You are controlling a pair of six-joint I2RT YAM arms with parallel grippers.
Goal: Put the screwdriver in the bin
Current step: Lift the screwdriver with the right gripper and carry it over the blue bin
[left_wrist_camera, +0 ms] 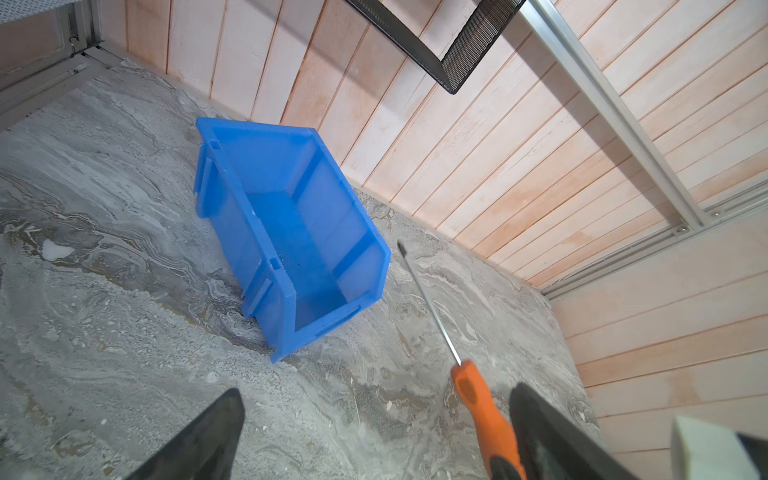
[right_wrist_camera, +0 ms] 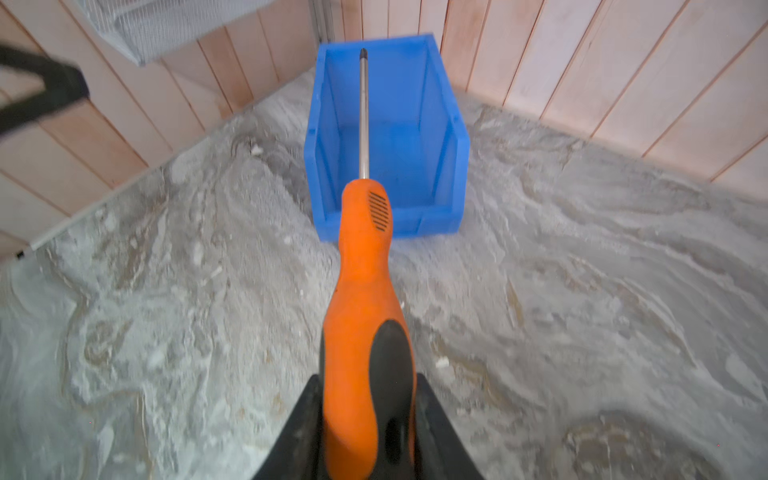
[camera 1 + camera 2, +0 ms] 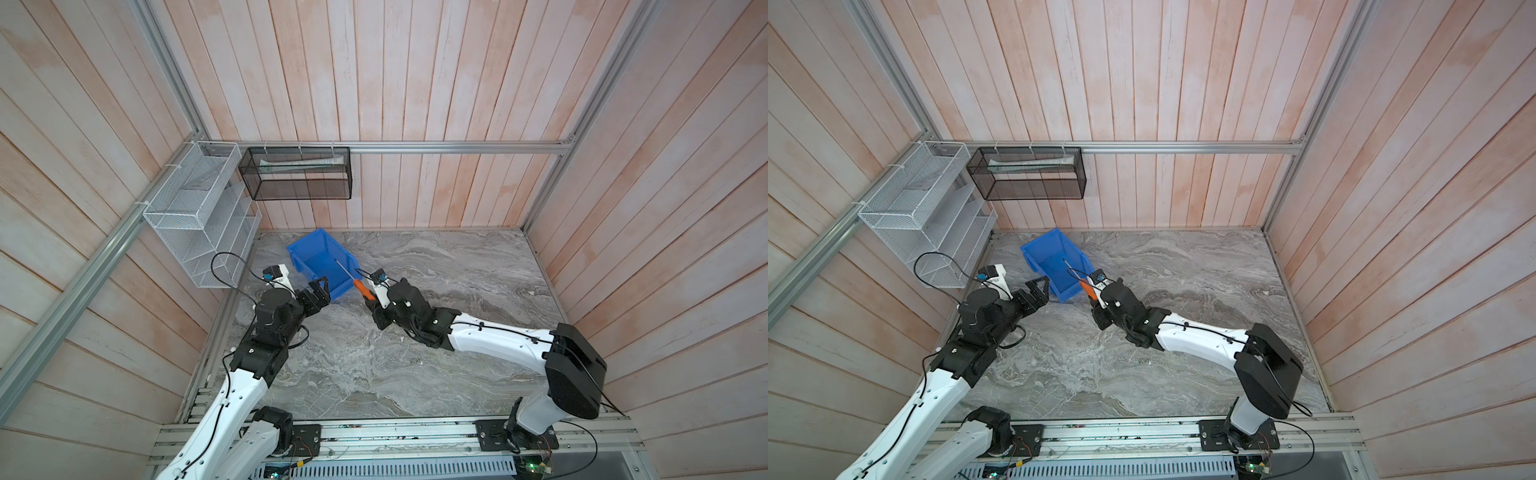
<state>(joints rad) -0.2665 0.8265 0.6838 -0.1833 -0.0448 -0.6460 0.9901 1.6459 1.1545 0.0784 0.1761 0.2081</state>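
We start with the grey marbled table [image 3: 457, 291], boxed in by pale plank walls. A white wire rack [image 3: 195, 216] hangs on the left wall, and a black mesh basket [image 3: 299, 174] hangs from the rail on the back wall. Both are well above the table.

The blue bin [image 3: 305, 249] stands upright on the table near the back wall, left of the middle and turned at an angle, with its lowered front lip toward the arms. We see it in both top views [image 3: 1050, 253].

The left gripper [image 3: 322, 293] is near the bin's front corner. Its jaws are spread wide with nothing between them, clearest in the left wrist view [image 1: 374, 436]. That view shows bare table between its fingers and the bin.

The right gripper [image 3: 376, 305] has its jaws pressed onto the rear part of the screwdriver's handle. The right wrist view shows the pinch [image 2: 370, 415].

The screwdriver is in the air, off the table, with its orange handle just beside the bin's front edge. The thin shaft points toward the back wall, and in both top views its tip lies over the bin's opening [image 3: 1086, 286]. It is not yet resting inside. In the left wrist view [image 1: 482, 407] the shaft runs alongside the bin's wall [image 1: 232, 216] — we cannot tell how far above the rim.
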